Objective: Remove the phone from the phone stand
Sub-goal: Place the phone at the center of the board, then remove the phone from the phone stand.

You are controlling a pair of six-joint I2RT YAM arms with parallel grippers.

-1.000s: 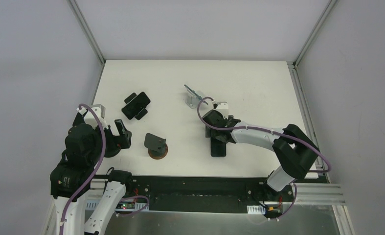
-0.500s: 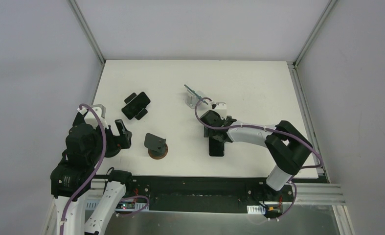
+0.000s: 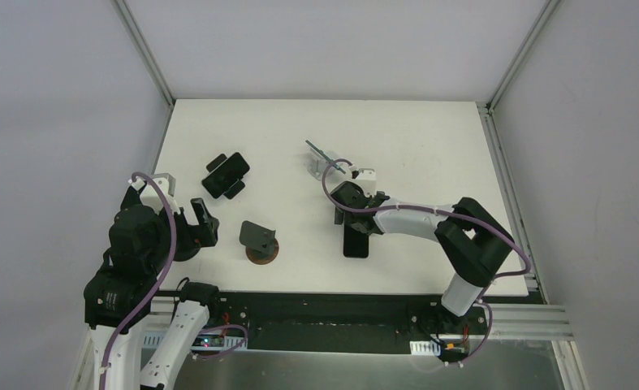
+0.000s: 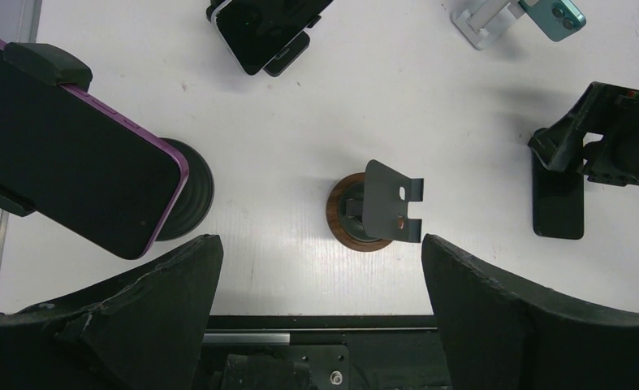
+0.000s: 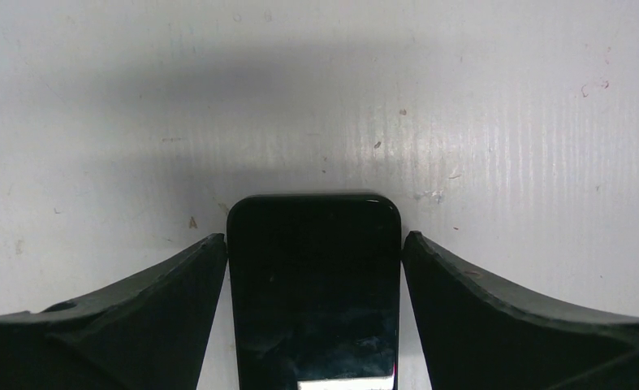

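A black phone lies flat on the white table, also seen in the top view and the left wrist view. My right gripper straddles its far end, jaws open with a thin gap on each side; from above the right gripper sits low over the phone. The phone stand, a dark plate on a round wooden base, stands empty left of it. My left gripper is open and holds nothing, back near the table's front left.
A purple-edged phone rests on a black round stand by the left arm. A black phone in a clamp holder sits at the back left. A teal phone on a white stand is just behind the right gripper.
The right gripper and the black phone shifted slightly left on the table, and its jaws widened off the phone's sides. The left arm has not moved.
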